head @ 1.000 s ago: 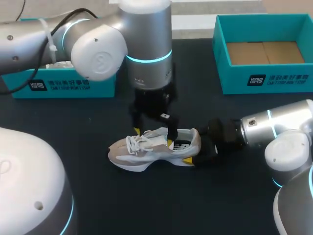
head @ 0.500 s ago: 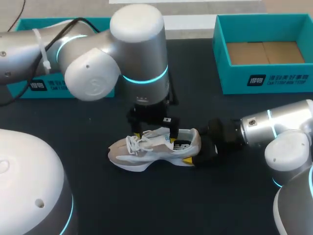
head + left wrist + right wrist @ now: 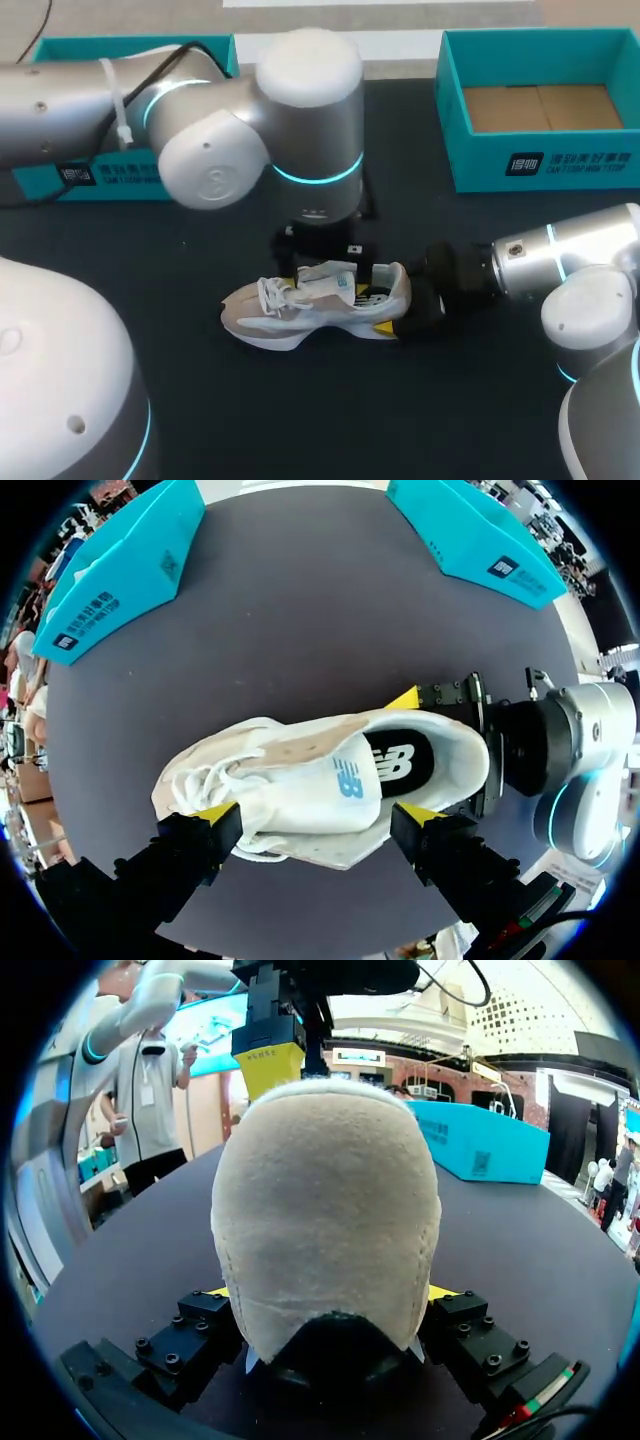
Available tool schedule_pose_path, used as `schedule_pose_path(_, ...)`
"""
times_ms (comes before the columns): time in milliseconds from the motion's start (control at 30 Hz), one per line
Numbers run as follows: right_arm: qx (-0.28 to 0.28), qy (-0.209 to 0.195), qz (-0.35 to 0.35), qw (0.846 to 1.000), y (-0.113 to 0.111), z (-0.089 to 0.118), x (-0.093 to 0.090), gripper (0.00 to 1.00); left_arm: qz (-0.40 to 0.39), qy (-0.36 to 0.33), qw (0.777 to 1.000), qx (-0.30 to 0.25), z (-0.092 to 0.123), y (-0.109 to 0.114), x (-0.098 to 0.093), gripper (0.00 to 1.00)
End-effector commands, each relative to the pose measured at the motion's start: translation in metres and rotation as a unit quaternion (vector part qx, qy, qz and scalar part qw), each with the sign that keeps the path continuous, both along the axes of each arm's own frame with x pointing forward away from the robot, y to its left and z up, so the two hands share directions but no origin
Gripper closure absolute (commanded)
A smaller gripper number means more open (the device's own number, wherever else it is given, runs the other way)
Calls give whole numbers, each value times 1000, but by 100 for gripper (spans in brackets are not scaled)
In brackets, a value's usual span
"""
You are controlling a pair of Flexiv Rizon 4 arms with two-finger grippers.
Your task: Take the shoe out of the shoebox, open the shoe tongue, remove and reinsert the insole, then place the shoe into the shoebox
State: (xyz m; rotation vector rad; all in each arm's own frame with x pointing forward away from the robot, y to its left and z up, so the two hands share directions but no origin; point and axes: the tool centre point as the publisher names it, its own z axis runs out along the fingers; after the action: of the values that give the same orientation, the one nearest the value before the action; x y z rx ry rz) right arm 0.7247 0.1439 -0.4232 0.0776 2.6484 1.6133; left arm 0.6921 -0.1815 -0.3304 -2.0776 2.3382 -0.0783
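Open tabletop (image 3: 330, 410) on near side of shoe (image 3: 290, 312), top blocked by left gripper (image 3: 322, 268), heel end by right gripper (image 3: 400, 300), right shoebox (image 3: 545, 165) unobstructed above

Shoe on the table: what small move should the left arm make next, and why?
Probably lower the left gripper a little and close it on the tongue. It hangs open astride the shoe, the right gripper grips the heel, and the insole is not yet removed.
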Motion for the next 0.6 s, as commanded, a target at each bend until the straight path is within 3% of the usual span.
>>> schedule_pose_path(33, -1, -1, -1, 1000, 1, -2, -1, 100, 9, -7, 999, 37, -4, -18, -1, 0)
schedule_pose_path(300, -1, -1, -1, 1000, 1, -2, -1, 100, 41, -13, 998, 55, -14, -23, 1, 0)
schedule_pose_path(600, -1, -1, -1, 1000, 1, -2, -1, 100, 72, -15, 992, 98, -27, -13, 9, 0)
